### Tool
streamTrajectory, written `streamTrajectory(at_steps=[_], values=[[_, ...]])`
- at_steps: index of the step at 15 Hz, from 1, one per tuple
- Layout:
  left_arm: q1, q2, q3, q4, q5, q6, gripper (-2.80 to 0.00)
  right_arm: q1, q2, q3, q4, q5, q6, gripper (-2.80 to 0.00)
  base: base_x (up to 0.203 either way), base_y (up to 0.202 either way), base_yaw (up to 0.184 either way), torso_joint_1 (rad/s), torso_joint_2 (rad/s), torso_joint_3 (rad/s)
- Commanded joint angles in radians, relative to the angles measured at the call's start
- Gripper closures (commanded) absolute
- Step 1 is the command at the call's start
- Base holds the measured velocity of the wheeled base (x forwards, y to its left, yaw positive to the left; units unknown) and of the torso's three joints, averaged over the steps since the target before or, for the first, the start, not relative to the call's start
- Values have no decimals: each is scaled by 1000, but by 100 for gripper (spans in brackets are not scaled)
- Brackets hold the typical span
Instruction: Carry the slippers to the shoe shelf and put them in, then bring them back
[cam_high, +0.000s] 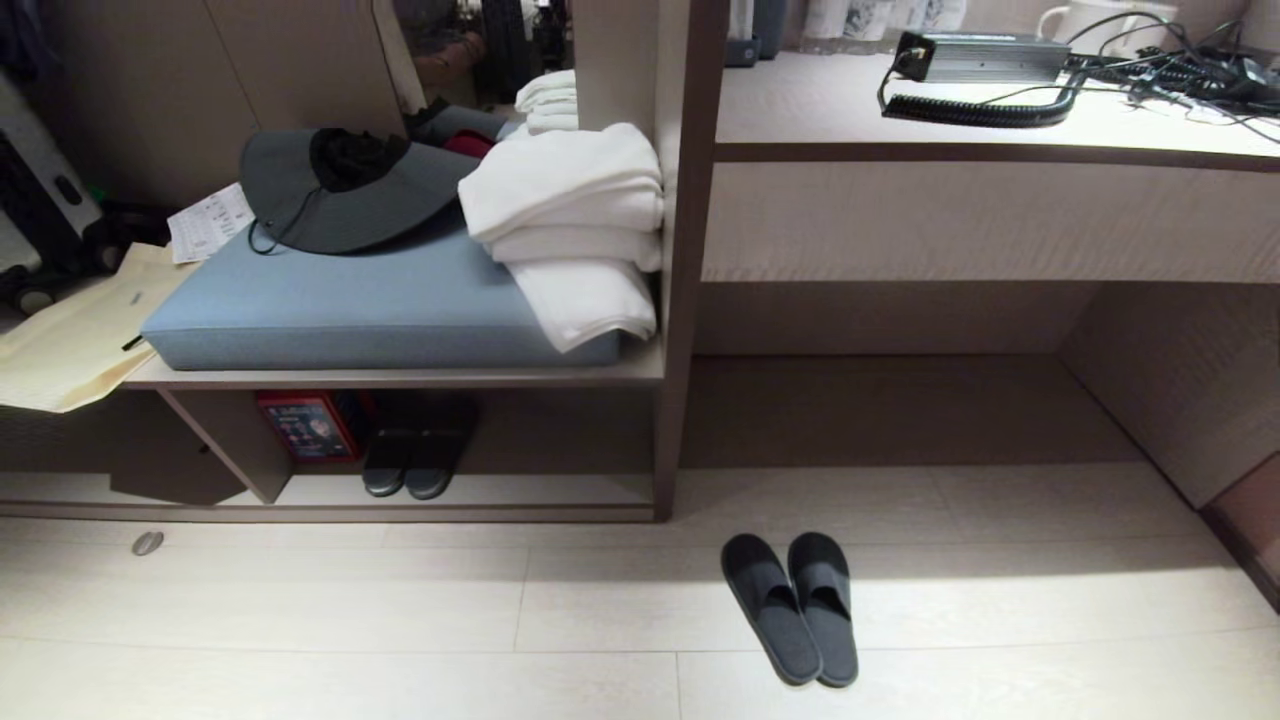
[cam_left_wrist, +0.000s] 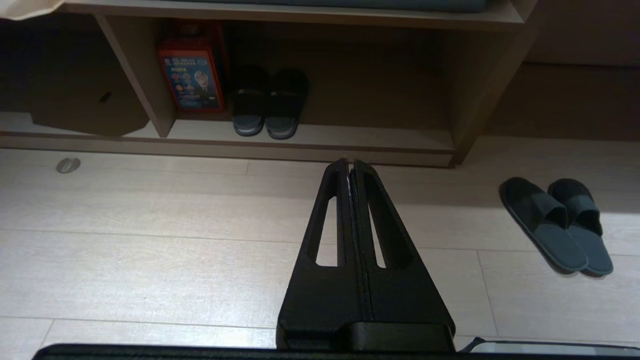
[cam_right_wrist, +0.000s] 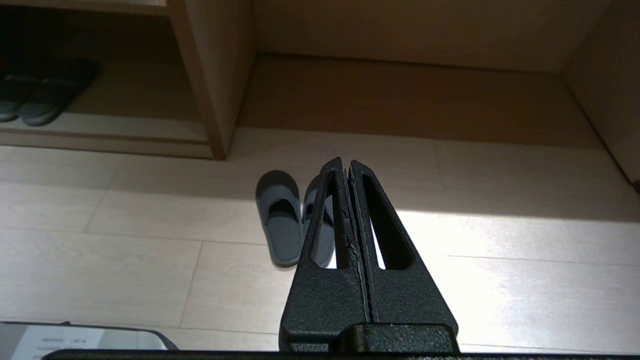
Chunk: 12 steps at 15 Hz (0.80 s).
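Slippers: the slippers are lying side by side on the pale plank floor, toes pointing towards the furniture, just in front of the upright side panel and outside the shoe shelf.
Shoe shelf: it is sitting low under the bench board, open at the front, with a shinier black pair of sandals standing inside beside a red box.
Left gripper: the left gripper is showing only in its own wrist view, its jaws pressed together with nothing between them, hanging above bare floor in front of the shelf.
Right gripper: the right gripper is showing only in its own wrist view, jaws likewise pressed together and empty, hanging above the floor with the slippers partly hidden behind it.
Head view only: a blue cushion is carrying a dark hat and folded white towels; a desk counter is holding a coiled cable.
Left wrist only: the slippers are lying well apart from the gripper, to one side.
Floor and room: a small grey disc is lying on the planks near the shelf, and a patch of bright light is falling across the floor beneath the desk.
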<state>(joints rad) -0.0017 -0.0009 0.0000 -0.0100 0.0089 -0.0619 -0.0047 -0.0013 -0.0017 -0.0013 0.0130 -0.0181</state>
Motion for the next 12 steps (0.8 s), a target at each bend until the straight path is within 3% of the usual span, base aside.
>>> streamTrajectory(at_steps=[1,12], values=[[0,1,0,-1,0,-1,0,0,0,0,0,1,0,0,0,0,0,2,2,199],[0,1,0,-1,0,-2,0,0,-1,0,0,1,0,0,0,0,0,2,0,201]])
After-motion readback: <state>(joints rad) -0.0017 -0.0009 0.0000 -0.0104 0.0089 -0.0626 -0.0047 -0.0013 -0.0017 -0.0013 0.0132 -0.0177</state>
